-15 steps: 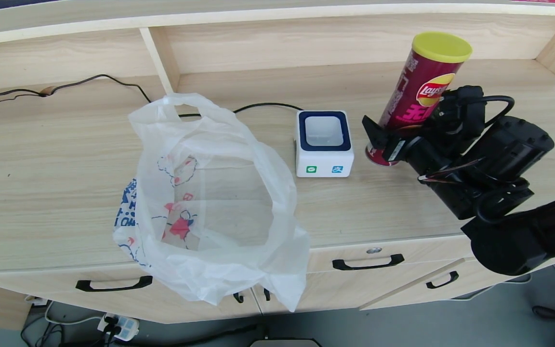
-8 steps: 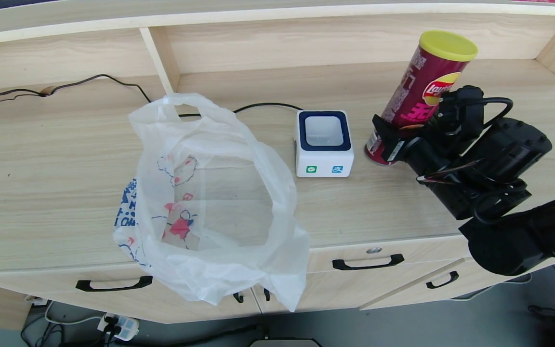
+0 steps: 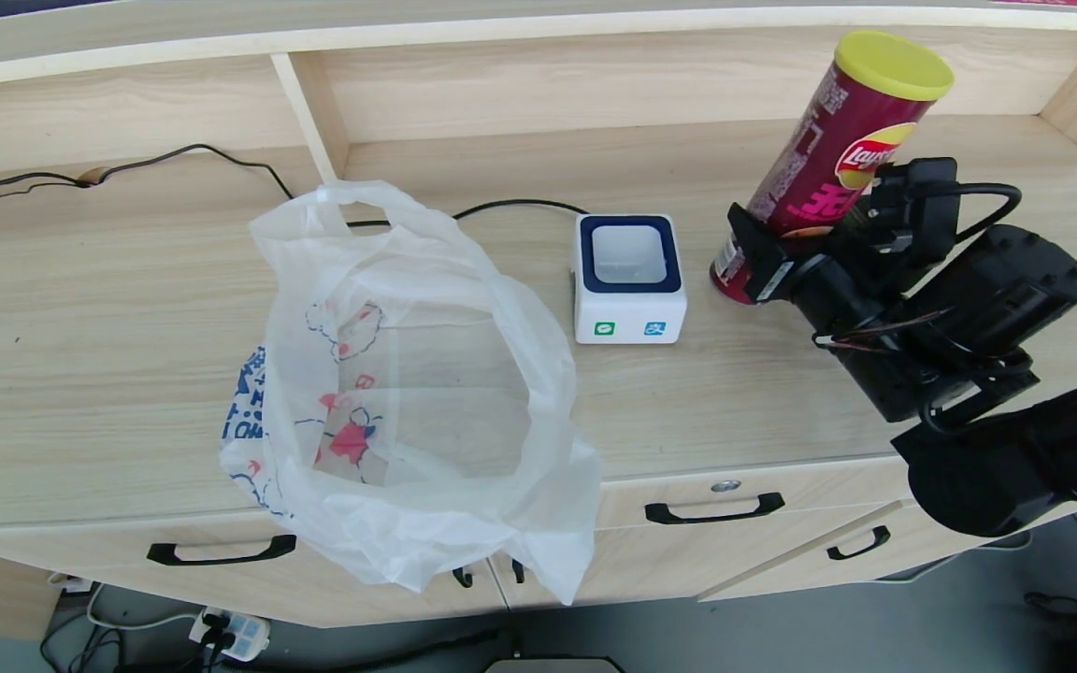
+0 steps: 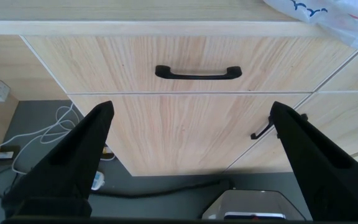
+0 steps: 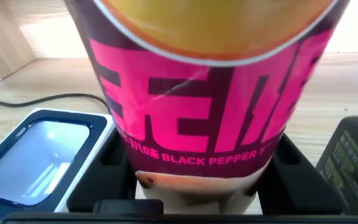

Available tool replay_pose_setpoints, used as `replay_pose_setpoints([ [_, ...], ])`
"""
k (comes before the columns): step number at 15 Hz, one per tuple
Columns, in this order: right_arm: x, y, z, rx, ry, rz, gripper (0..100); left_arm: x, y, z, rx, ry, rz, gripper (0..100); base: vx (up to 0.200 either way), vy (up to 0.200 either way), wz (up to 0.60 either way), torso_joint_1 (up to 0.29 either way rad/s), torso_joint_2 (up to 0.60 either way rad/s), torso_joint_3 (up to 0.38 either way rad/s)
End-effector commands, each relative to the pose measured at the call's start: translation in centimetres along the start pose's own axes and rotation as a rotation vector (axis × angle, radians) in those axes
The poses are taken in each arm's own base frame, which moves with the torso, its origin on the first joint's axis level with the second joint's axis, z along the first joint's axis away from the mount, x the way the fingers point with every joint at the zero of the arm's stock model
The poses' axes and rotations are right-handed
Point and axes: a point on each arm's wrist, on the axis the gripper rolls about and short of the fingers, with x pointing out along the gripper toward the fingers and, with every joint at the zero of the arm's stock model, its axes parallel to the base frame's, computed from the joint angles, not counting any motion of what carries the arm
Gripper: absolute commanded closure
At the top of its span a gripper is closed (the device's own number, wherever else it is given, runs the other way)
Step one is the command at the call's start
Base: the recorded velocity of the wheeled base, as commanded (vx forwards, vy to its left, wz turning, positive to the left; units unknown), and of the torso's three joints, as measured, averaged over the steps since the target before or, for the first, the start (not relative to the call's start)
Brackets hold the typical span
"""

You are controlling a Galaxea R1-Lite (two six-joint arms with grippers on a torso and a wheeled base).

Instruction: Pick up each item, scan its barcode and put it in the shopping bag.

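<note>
Just right of the scanner (image 3: 630,278), the right gripper (image 3: 782,254) is closed around the lower part of the tilted chips can (image 3: 838,154), which looks light, stiff and rather smooth, so a firm hold on its body seems suitable.

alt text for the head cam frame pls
The right gripper grips a tilted, yellow-lidded maroon chip can near its base, just right of a white barcode scanner on a wooden counter. An open plastic shopping bag sits left of the scanner, at the counter's front edge.
</note>
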Motion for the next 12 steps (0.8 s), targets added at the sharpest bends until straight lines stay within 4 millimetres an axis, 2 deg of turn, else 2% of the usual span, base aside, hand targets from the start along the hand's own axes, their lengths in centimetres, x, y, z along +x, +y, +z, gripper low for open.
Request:
replay_pose_setpoints([
  [1, -0.2, -0.1, 3.0, -0.032, -0.087, -0.007, 100, 0.0, 0.0, 0.0, 0.001, 0.001, 0.0, 0, 0.0, 0.0, 0.0, 0.0, 0.0, 0.0],
  [3, -1.0, 0.4, 5.6, -0.045, -0.146, 0.009, 100, 0.0, 0.0, 0.0, 0.003, 0.003, 0.0, 0, 0.0, 0.0, 0.0, 0.0, 0.0, 0.0],
  [6, -1.8, 3.0, 9.8, 0.01, -0.224, 0.082, 100, 0.0, 0.0, 0.0, 0.003, 0.003, 0.0, 0, 0.0, 0.0, 0.0, 0.0, 0.0, 0.0],
  [7, -2.2, 4.5, 11.3, 0.045, -0.23, 0.134, 100, 0.0, 0.0, 0.0, 0.003, 0.003, 0.0, 0, 0.0, 0.0, 0.0, 0.0, 0.0, 0.0],
  [8, -2.7, 6.7, 13.3, 0.111, -0.242, 0.205, 100, 0.0, 0.0, 0.0, 0.005, 0.003, 0.0, 0, 0.0, 0.0, 0.0, 0.0, 0.0, 0.0],
  [9, -3.2, 7.9, 14.2, 0.157, -0.241, 0.242, 100, 0.0, 0.0, 0.0, 0.003, 0.003, 0.0, 0, 0.0, 0.0, 0.0, 0.0, 0.0, 0.0],
  [10, -4.9, 10.5, 16.2, 0.33, -0.172, 0.306, 100, 0.0, 0.0, 0.0, 0.003, 0.003, 0.0, 0, 0.0, 0.0, 0.0, 0.0, 0.0, 0.0],
  [12, -7.0, 12.8, 18.1, 0.553, -0.037, 0.419, 100, 0.0, 0.0, 0.0, 0.008, 0.004, 0.0, 0, 0.0, 0.0, 0.0, 0.0, 0.0, 0.0],
])
